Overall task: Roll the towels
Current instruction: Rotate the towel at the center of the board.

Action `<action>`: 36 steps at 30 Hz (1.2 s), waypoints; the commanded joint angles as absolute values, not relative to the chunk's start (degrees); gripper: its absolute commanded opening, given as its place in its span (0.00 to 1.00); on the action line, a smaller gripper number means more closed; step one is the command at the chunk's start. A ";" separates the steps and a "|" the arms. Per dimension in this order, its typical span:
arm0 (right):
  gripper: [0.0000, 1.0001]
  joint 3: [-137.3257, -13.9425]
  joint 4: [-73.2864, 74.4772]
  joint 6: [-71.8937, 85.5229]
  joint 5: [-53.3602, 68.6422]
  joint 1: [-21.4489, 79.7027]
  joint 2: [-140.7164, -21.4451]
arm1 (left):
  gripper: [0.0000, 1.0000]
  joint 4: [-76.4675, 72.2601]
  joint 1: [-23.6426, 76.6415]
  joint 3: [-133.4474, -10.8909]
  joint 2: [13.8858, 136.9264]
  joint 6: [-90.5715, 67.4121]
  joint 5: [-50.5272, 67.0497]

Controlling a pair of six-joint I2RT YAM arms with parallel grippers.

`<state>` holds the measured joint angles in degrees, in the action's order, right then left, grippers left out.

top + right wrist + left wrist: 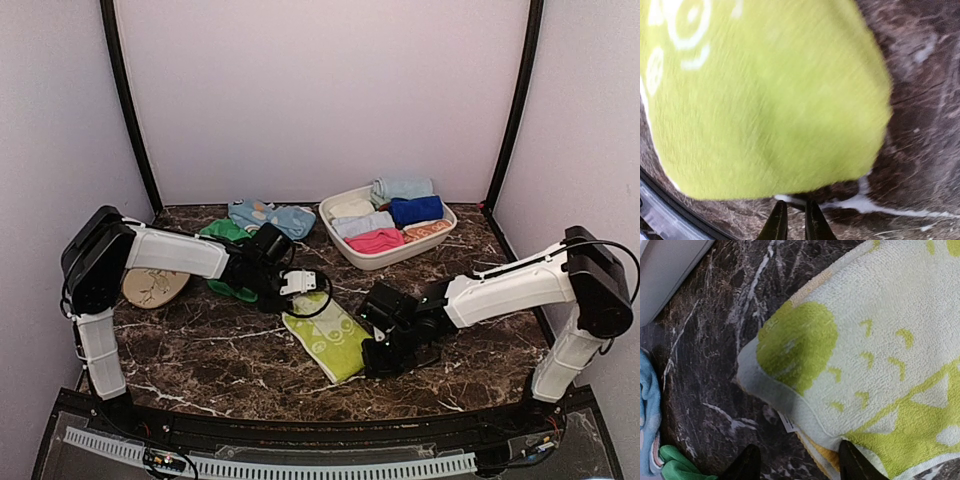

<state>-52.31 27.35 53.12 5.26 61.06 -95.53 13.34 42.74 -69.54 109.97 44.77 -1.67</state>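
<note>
Right claw (794, 222): nearest the lens in its wrist view. Its two tips stand almost together with nothing between them, just off the front corner of the lime towel (765, 100).
Lime towel: folded flat on the tabletop (200, 360), between the two claws, not yet rolled.
Left claw (800, 465): spread wide at the lime towel's far end and holding nothing. One fingertip (855, 462) is over the hem, the other over bare marble just beside it.
Green towel (225, 232): bunched beyond the lime towel's far end, partly under the left arm, unrolled.
Bystanders: a blue cloth (272, 215) and a white tub (370, 262) of rolled cloths sit beyond the lime towel. A tan disc (155, 286) lies well off to its left.
Risk, split layers: a yellow under-layer and a tag peep out below the hem. If the left claw closes there, it may pinch only the top ply, so the fold opens and the roll starts crooked.
Risk, shoving: tips this narrow would likely push the lime towel's corner rather than grip it, sliding or bunching the cloth on the smooth marble.
Risk, snag: a black cable loop (318, 300) hangs by the lime towel's far end and could catch in the first turn.
Risk, drag: the left arm may pull the green towel along as it moves toward the lime towel.
</note>
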 commanded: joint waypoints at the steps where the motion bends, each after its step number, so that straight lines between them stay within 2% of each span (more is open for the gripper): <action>1: 0.16 -54.22 27.94 57.75 6.64 64.29 -95.69 | 0.58 6.90 42.17 -71.96 110.54 52.46 -7.58; 4: 0.19 -55.74 27.10 57.92 8.57 64.49 -93.55 | 0.65 6.15 41.62 -73.57 108.12 53.26 -6.43; 7: 0.22 -56.95 26.56 56.37 10.58 61.69 -89.19 | 0.84 7.51 40.48 -73.97 104.30 53.65 -4.28; 9: 0.23 -57.75 26.77 54.37 11.80 57.70 -86.86 | 0.89 8.97 39.86 -73.74 101.67 53.41 -2.88; 15: 0.22 -58.36 32.05 47.43 10.44 47.90 -87.65 | 0.89 20.98 40.28 -73.24 96.03 44.59 7.67; 20: 0.19 -57.90 34.28 43.60 7.59 46.21 -94.04 | 0.85 18.60 43.53 -65.23 95.53 37.73 12.03; 30: 0.17 -58.51 32.45 44.79 9.03 52.29 -101.97 | 0.81 11.44 44.08 -63.93 102.50 29.64 9.03; 36: 0.17 -59.85 30.86 48.25 10.27 58.09 -103.17 | 0.79 6.04 41.42 -66.37 107.66 30.18 -1.95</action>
<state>-59.51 31.38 45.63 9.17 54.68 -101.21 10.68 43.53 -63.83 105.34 31.27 5.26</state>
